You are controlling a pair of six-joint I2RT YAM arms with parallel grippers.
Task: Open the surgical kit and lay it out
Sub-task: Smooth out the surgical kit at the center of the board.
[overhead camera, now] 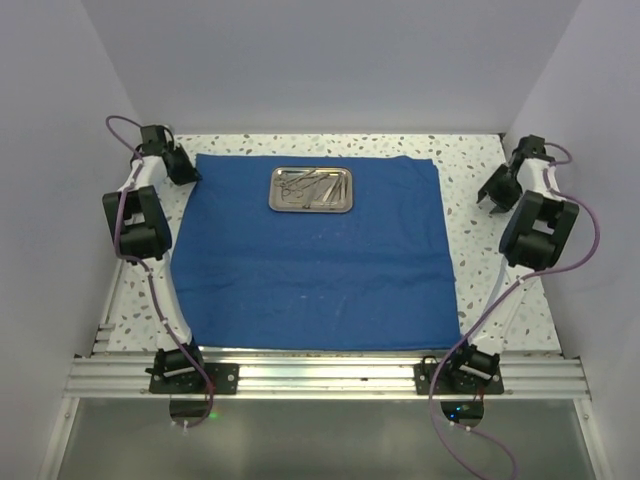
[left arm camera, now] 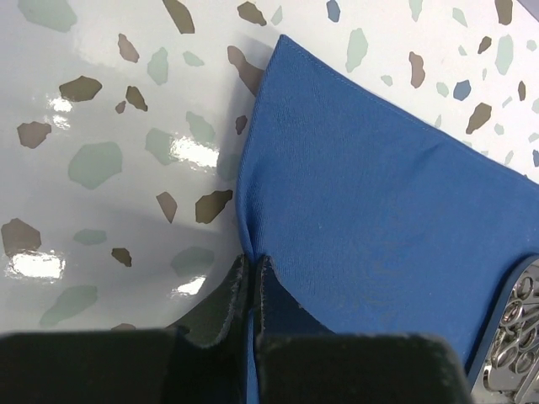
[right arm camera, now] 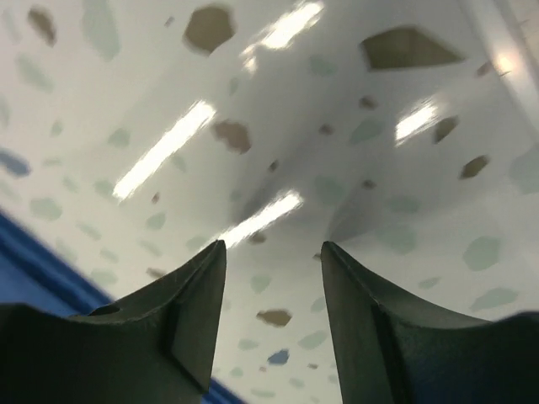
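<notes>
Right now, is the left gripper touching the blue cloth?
Touching. The left wrist view shows the left gripper shut on the edge of the blue cloth.

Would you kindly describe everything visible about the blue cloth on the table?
The large royal-blue woven cloth lies spread flat and roughly square on the speckled table, faintly creased, with hemmed edges. A small shiny steel tray holding slim silver instruments rests on its far middle. The left pincer is shut on its far-left edge.
</notes>
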